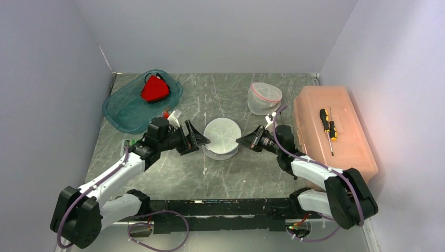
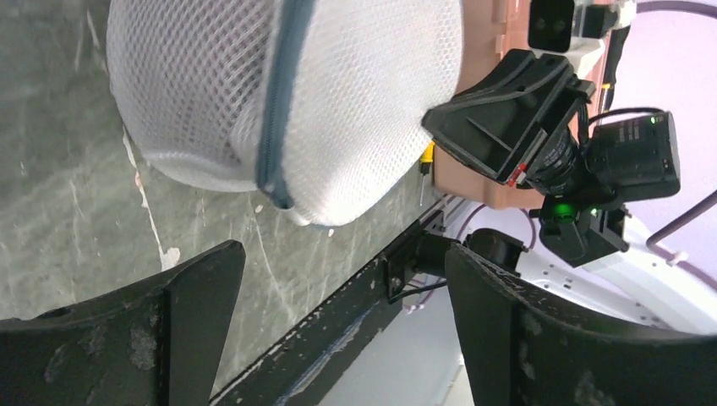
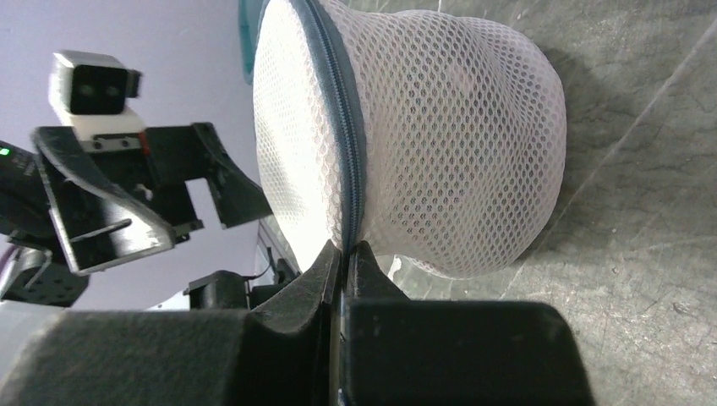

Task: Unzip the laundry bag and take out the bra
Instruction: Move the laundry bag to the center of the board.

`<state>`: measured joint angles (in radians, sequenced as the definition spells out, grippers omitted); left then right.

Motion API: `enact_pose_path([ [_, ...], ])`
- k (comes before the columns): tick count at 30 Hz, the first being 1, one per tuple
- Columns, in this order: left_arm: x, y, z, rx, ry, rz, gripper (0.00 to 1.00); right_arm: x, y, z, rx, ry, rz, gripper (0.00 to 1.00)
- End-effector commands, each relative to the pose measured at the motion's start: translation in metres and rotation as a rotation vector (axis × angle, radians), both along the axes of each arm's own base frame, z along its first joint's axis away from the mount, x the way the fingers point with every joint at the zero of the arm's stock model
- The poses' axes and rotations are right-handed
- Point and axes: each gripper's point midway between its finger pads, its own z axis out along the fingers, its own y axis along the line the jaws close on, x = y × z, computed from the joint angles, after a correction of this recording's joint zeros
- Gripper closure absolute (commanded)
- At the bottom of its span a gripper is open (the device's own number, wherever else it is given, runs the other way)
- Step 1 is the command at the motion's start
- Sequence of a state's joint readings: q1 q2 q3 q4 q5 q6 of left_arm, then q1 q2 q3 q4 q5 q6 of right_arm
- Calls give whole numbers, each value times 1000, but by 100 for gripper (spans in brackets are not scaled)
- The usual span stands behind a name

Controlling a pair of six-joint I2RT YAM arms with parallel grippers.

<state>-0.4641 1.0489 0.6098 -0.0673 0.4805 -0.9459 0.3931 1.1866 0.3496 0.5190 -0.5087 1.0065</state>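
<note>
R gripper point(image 3: 342, 254) fills the bottom of its own wrist view, fingers pressed together w/ tips right at the dark zip point(image 3: 338, 110) of the white mesh laundry bag point(image 3: 457, 144). Can't tell whether the zip pull is pinched btwn them. Zip looks closed along the stretch in view. The bag is a round, domed pouch sitting on the grey marbled table point(image 1: 246, 173), mid-table btwn the two grippers. Contents can't be made out through the mesh.

L gripper point(image 1: 201, 145) is just beside the bag's left edge, jaws spread wide w/ nothing btwn them, apart from the bag in the left wrist view.

Back left: teal plastic tray point(image 1: 123, 107) w/ a red fabric item point(image 1: 155, 89) at its far end. Back centre-right: second mesh bag point(image 1: 264, 100) w/ pink zip, upright, well apart from the first. Right side: pale orange lidded box point(image 1: 346, 152), black-and-yellow screwdriver point(image 1: 328, 128) lying on its lid
</note>
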Motion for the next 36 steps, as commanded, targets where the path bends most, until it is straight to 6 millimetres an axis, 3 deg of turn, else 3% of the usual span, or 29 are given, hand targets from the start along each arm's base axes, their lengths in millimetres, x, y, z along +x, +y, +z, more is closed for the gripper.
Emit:
enact_pose_path([
  [1,5,-7,6,-123,57,64,6,5,2,14,41,-67,14,100],
  [11,29,-9,-10,-49,37,88,6,0,-1,8,4,-83,26,100],
  [14,36,-11,-19,-19,47,87,17,-1,-1,7,2,-82,33,100],
  [20,43,-11,-24,1,27,97,56,-4,-1,8,-12,-97,44,100],
  [26,43,-13,-26,2,26,78,70,-4,-1,9,-25,-102,52,100],
  [30,41,-13,-27,-9,23,74,89,-2,-1,12,-40,-112,59,100],
  [31,41,-13,-27,-9,22,73,96,-1,-2,13,-51,-115,54,92],
  [34,41,-12,-25,-9,14,84,97,-1,-6,15,-121,-130,45,48],
  [36,43,-9,-21,-4,9,105,97,-1,-10,24,-199,-176,27,29],
])
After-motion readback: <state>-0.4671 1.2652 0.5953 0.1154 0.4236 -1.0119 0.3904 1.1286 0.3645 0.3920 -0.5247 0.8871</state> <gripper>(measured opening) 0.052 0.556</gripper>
